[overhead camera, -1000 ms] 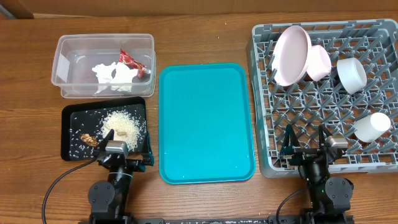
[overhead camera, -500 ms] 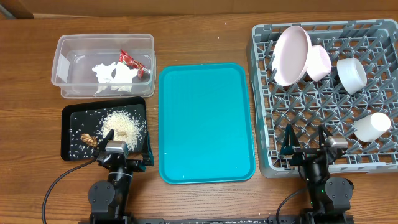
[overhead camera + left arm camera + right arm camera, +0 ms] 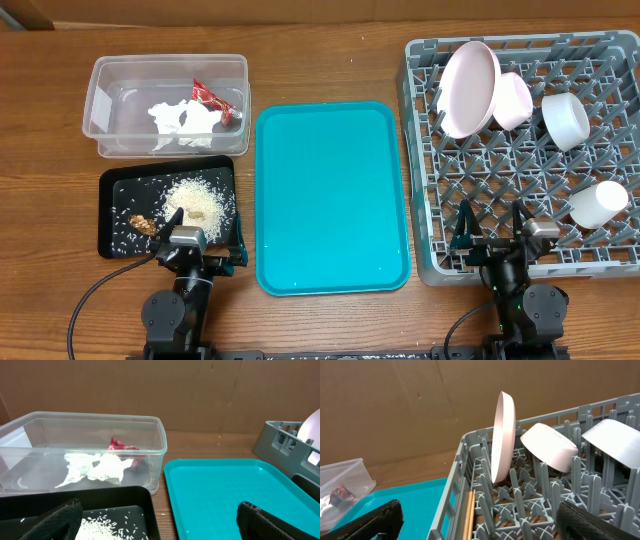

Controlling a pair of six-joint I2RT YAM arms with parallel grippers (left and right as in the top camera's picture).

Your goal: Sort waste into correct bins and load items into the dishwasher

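The clear tub [image 3: 100,72] holds the red wrapper [image 3: 212,98] and crumpled tissue [image 3: 180,122]; both also show in the left wrist view, wrapper [image 3: 122,445] and tissue [image 3: 97,468]. The black tray [image 3: 108,215] holds rice [image 3: 195,197] and a brown scrap [image 3: 142,223]. The grey rack [image 3: 520,160] holds the pink plate [image 3: 468,88] upright, two bowls [image 3: 514,100] [image 3: 565,120], a white cup [image 3: 598,204] and chopsticks [image 3: 469,515] along its near-left wall. My left gripper [image 3: 198,250] is open and empty at the black tray's near edge. My right gripper [image 3: 500,245] is open and empty at the rack's near edge.
A teal serving tray [image 3: 332,195] lies bare between the bins and the rack. A brown cardboard wall [image 3: 200,390] stands behind the table. Both arm bases sit at the table's front edge.
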